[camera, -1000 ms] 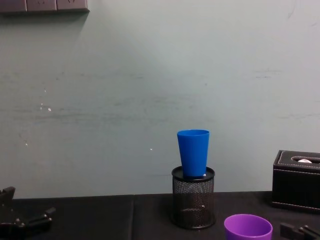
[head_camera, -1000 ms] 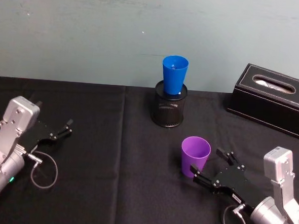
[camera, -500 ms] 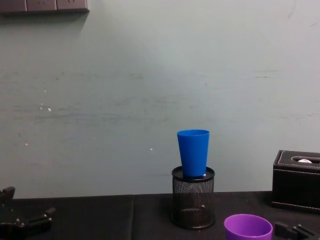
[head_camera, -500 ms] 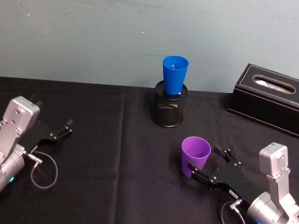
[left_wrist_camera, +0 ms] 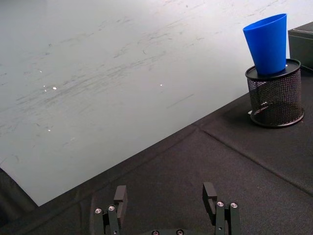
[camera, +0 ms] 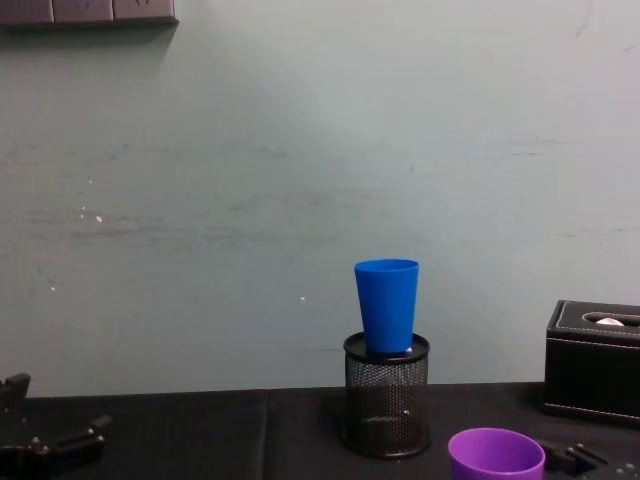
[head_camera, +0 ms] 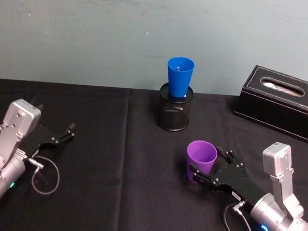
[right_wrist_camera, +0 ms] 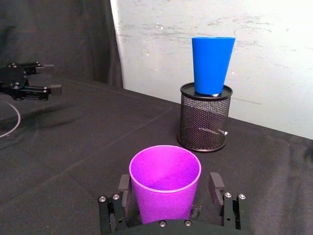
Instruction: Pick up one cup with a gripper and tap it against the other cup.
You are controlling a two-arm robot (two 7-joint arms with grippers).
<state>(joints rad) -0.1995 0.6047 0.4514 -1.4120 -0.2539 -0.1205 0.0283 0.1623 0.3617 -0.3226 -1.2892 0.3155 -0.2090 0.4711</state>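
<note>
The right gripper point(head_camera: 205, 163) has slid forward over the last second, so its fingers now sit on either side of the purple cup point(head_camera: 201, 156), which stands upright on the bench point(head_camera: 112, 197). The jaws look spread and not yet clamped, though contact is hard to judge. The grasp seems ready to close. The arm lies low, reaching in from the right. The blue cup point(head_camera: 180, 76) sits in the mesh holder point(head_camera: 174, 114), well beyond. The left gripper point(head_camera: 69, 131) rests far left, fingers apart.

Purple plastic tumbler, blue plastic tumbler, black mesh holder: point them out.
Purple plastic tumbler point(right_wrist_camera: 164, 208): right wrist view, front wall.
Blue plastic tumbler point(right_wrist_camera: 212, 66): right wrist view, side wall.
Black mesh holder point(right_wrist_camera: 203, 122): right wrist view, mesh wall.
</note>
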